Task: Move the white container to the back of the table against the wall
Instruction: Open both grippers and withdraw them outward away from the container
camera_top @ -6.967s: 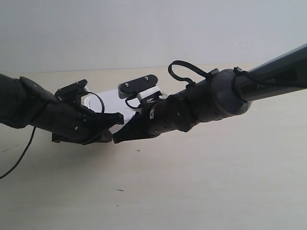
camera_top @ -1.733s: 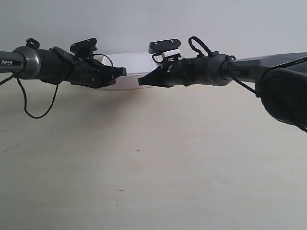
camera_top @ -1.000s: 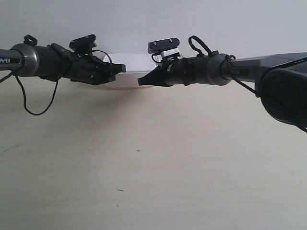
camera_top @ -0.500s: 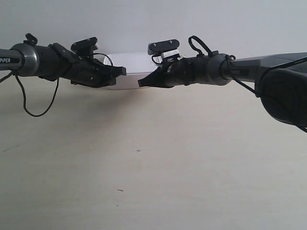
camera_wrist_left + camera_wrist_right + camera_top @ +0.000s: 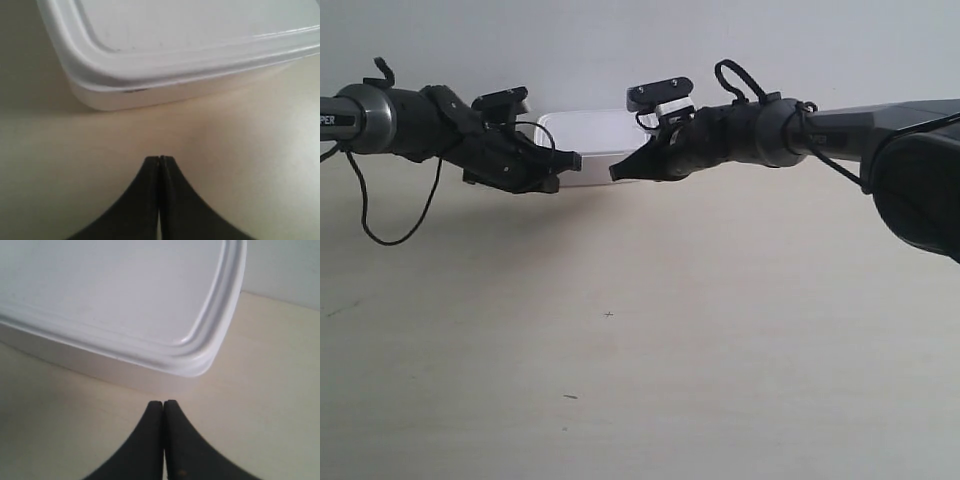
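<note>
Likely as pushers, left hand point(image 5: 159, 159) and right hand point(image 5: 163, 402), pinched closed and empty, face the white lidded container point(image 5: 585, 135) near the back edge of the surface point(image 5: 650, 360).

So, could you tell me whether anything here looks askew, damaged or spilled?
Nothing stands out. The white container sits flat on the table by the wall, its lid seated evenly, with no cracks or spills visible. The left claw and the right claw are shut, apart from it.
</note>
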Action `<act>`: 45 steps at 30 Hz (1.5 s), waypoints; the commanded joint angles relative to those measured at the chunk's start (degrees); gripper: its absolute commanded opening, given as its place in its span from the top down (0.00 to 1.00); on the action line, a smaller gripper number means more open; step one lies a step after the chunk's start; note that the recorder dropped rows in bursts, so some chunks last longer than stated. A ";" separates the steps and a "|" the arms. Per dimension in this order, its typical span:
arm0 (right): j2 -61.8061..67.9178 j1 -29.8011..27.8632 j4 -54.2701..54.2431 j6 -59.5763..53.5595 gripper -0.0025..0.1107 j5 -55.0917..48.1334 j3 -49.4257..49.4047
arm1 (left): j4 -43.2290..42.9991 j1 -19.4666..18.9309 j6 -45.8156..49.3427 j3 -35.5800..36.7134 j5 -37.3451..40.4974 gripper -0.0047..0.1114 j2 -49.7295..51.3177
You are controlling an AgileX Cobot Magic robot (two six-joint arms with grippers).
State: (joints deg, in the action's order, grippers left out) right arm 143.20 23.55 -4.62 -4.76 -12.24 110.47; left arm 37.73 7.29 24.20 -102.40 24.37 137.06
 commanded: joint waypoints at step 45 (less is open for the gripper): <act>-116.28 -0.25 -10.05 7.80 0.98 7.69 -94.32 | -5.30 25.22 -20.01 90.16 -16.18 0.96 -103.64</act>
State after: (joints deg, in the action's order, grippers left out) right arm 31.01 23.55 -12.66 2.75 -4.05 17.66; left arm 31.85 32.14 6.82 -12.52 7.38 33.88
